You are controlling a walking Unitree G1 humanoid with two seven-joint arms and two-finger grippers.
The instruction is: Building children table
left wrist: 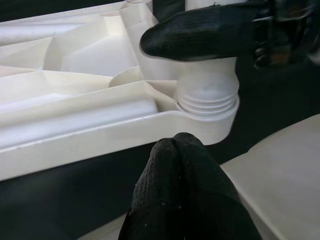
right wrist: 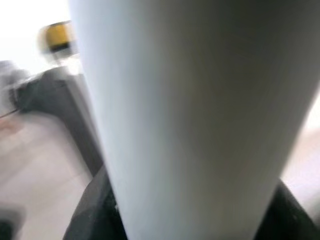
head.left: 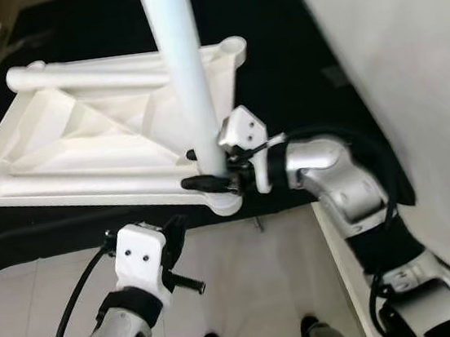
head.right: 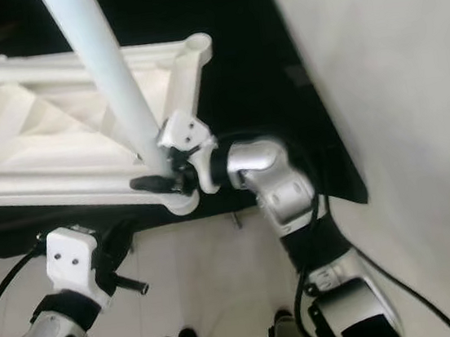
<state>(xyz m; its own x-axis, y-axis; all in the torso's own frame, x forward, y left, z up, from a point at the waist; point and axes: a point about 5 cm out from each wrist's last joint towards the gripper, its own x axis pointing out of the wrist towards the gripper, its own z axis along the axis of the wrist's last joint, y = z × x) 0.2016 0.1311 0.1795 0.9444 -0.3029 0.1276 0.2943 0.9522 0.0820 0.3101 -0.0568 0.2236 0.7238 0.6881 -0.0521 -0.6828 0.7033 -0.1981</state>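
Leg (head.left: 184, 67) stands upright in tabletop (head.left: 82, 145) corner socket, clenched by right end effector (head.left: 209, 170); left end effector (head.left: 178, 252) closed, empty

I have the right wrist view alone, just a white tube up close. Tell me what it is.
Observer: A long white plastic table leg; the right gripper is shut on it near its base.
Operator: Say where its foot is.
Observer: Its ribbed end sits in the corner socket of the white plastic upturned tabletop.
Operator: Report the left gripper.
Observer: The left gripper is shut on nothing, hanging below that corner over the pale tiled floor.
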